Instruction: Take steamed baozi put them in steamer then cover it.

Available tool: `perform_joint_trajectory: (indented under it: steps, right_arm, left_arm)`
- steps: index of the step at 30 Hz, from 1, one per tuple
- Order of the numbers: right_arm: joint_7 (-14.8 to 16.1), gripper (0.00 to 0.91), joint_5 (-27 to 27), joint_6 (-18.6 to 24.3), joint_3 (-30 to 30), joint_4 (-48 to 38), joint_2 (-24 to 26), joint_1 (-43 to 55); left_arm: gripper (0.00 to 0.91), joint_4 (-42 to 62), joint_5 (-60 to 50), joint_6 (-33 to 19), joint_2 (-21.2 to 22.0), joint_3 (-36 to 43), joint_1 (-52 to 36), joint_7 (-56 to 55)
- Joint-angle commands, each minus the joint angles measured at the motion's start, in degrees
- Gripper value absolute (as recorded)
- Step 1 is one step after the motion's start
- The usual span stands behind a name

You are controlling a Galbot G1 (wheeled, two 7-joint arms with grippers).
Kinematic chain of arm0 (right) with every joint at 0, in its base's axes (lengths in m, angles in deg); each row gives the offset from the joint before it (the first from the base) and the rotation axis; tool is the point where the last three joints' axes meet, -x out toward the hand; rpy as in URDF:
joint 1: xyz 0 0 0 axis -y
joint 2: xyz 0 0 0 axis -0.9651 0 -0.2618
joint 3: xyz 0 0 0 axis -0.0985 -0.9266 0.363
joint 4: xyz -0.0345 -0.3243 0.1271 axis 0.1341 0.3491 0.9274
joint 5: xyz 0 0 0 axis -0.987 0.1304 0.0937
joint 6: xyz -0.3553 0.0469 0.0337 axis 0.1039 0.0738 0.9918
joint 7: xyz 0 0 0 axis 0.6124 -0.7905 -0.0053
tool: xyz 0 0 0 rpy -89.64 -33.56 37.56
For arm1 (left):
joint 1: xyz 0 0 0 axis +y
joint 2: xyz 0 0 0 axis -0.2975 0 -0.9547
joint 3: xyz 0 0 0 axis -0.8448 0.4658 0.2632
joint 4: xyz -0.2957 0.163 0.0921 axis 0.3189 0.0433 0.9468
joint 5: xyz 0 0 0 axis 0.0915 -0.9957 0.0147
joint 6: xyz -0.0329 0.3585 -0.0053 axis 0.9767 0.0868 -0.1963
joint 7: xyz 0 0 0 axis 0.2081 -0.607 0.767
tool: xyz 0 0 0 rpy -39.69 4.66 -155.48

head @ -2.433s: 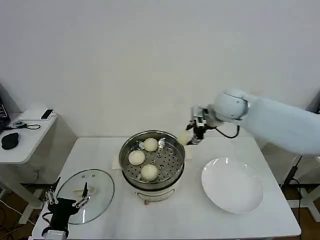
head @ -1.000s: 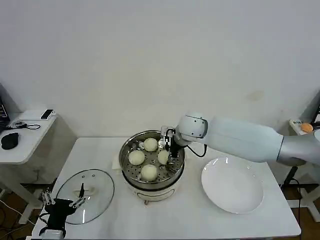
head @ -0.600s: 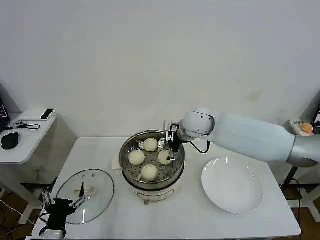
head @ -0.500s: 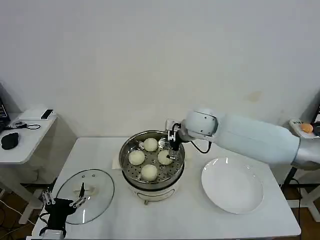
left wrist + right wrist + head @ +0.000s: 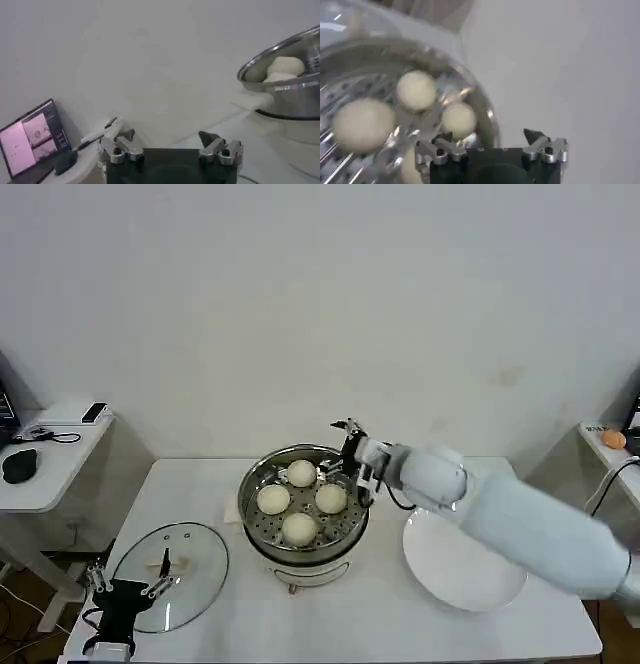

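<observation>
The steamer [image 5: 320,552] stands mid-table with several steamed baozi [image 5: 330,498] lying apart on its perforated tray. My right gripper [image 5: 352,456] hovers open and empty just above the pot's far right rim. In the right wrist view the baozi [image 5: 416,90] lie in the steamer [image 5: 360,75] beyond the open right gripper [image 5: 489,136]. The cover [image 5: 200,554], a glass lid with a pale handle, lies flat on the table at the front left. My left gripper [image 5: 125,592] waits open at the lid's near edge. In the left wrist view the left gripper [image 5: 167,136] is open, with the steamer [image 5: 295,97] farther off.
An empty white plate [image 5: 465,559] sits right of the steamer, under my right arm. A low side table [image 5: 50,464] with a mouse and a phone stands left of the work table. A laptop [image 5: 32,137] shows in the left wrist view.
My right gripper brought a baozi over the steamer, set it on the tray and let go. It has since lifted up and back toward the right rim. The left arm stayed put.
</observation>
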Motion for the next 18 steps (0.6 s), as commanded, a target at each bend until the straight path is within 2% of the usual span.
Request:
perform_joint_trajectory:
  steps: [1, 2, 3, 4, 5, 6, 8, 10, 13, 18]
  right_arm:
    - [-6.66, 0.907, -24.82, 21.94, 45.08, 7.05, -8.58, -49.33]
    - [-7.0, 0.907, -25.3, 24.64, 49.67, 7.94, -11.99, -55.04]
    - [-6.49, 0.907, -26.1, 25.28, 52.41, 8.27, -14.22, -58.16]
    - [-5.71, 0.907, -27.52, 28.78, 54.8, 8.65, -18.56, -61.74]
    - [-5.51, 0.907, -28.13, 29.54, 57.47, 9.01, -20.39, -63.11]
    - [-4.12, 0.907, -27.9, 31.25, 61.34, 9.68, -24.25, -65.8]
    - [-2.99, 0.907, -26.5, 32.94, 66.69, 10.93, -28.97, -69.6]
    - [-1.48, 0.907, -23.94, 32.88, 71.04, 12.24, -32.34, -72.28]
    - [-0.53, 0.907, -20.24, 31.94, 74.53, 13.89, -35.01, -76.77]
    - [-0.93, 0.907, -20.15, 28.98, 78.15, 16.8, -34.38, -80.61]
  left_arm:
    - [0.907, 1.78, -0.37, -1.01, -0.19, 0.27, -0.23, -1.75]
    - [0.907, 2.35, -0.91, -1.16, -0.26, 0.18, -0.34, -2.04]
    - [0.907, 2.97, -1.9, -1.32, -0.28, 0.09, -0.65, -2.23]
    - [0.907, 3.71, -3.19, -1.75, -0.2, -0.13, -0.97, -2.27]
    - [0.907, 4.35, -4.18, -1.91, -0.21, -0.36, -1.22, -2.2]
    - [0.907, 4.88, -5.57, -1.89, -0.34, -0.64, -1.34, -1.9]
    - [0.907, 6.77, -12.86, -3.18, -0.89, -1.45, -1.62, -1.85]
    - [0.907, 8.21, -20.07, -4.73, -0.9, -2.65, -2.01, -2.2]
    - [0.907, 10.38, -30.85, -7.84, -1.42, -4.52, -1.36, -3.96]
    - [0.907, 13.73, -43.81, -10.97, -2.74, -6.33, 0.99, -7.08]
